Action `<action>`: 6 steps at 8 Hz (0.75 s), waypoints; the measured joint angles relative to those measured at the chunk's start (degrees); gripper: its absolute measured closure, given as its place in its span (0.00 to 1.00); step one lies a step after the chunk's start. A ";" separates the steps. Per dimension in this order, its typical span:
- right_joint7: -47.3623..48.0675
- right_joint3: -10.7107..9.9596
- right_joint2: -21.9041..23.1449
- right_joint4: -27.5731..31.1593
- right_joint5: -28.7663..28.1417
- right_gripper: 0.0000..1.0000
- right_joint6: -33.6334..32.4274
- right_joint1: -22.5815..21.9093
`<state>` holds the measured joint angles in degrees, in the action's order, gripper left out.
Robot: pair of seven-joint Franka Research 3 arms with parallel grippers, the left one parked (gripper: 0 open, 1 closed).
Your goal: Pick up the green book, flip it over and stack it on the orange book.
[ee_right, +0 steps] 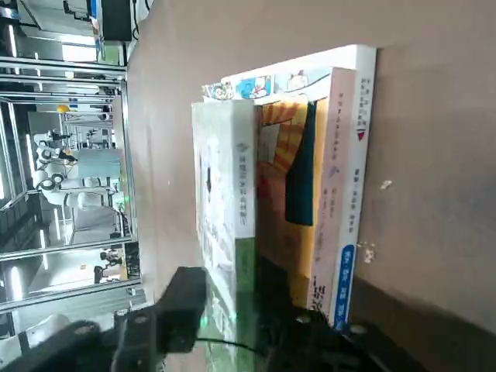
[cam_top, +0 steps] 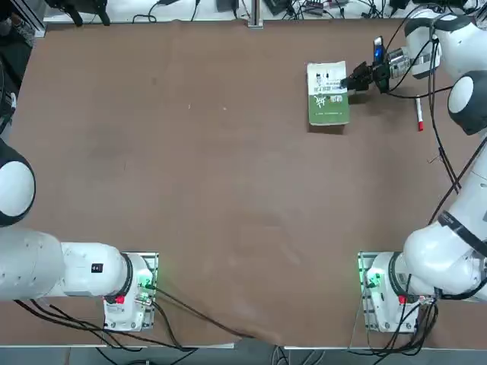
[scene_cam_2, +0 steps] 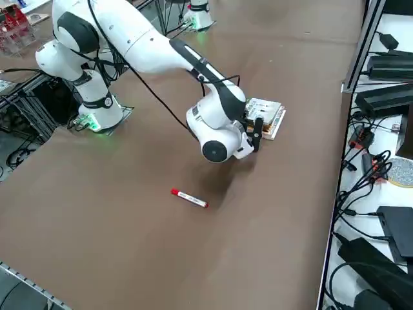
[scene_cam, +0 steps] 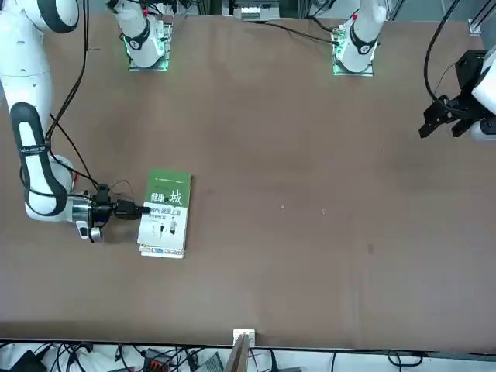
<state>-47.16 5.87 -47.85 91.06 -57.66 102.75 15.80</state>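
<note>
Brown and matte, the table (cam_top: 190, 190) spreads wide, with cables and equipment crowding the floor and shelves past its edges. Taking the green book (cam_top: 328, 93) as the landmark: it lies near the far right part of the table in the top view, with its half white, half green cover and white characters facing up. It rests on top of the orange book (ee_right: 291, 209). In the wrist view the orange-yellow illustrated cover shows beneath it, and the green book's near edge is raised off the lower one, so the two covers gape apart on that side. In the front view a thin strip of the lower book peeks out along the green book's near end.

The right gripper (cam_top: 356, 77) sits at the green book's right-hand long edge, low over the table and reaching in sideways from the arm. Its black fingers (scene_cam: 133, 208) meet that edge about midway along the book. One finger lies over the top cover and the other goes into the gap below, so the jaws are closed on the green book's edge.

A red marker (cam_top: 419, 116) lies on the table, to the right of the green book and well apart from it, beyond the gripper.
</note>
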 joint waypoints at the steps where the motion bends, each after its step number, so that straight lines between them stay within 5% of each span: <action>1: -0.14 0.01 0.01 0.00 -0.01 0.37 -0.01 0.00; 3: -0.45 0.04 0.17 -0.35 1.40 0.02 0.21 0.07; 6: -0.46 0.19 0.22 -1.06 2.92 0.01 2.65 -0.43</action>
<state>-47.62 6.06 -47.63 90.00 -54.74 105.39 15.37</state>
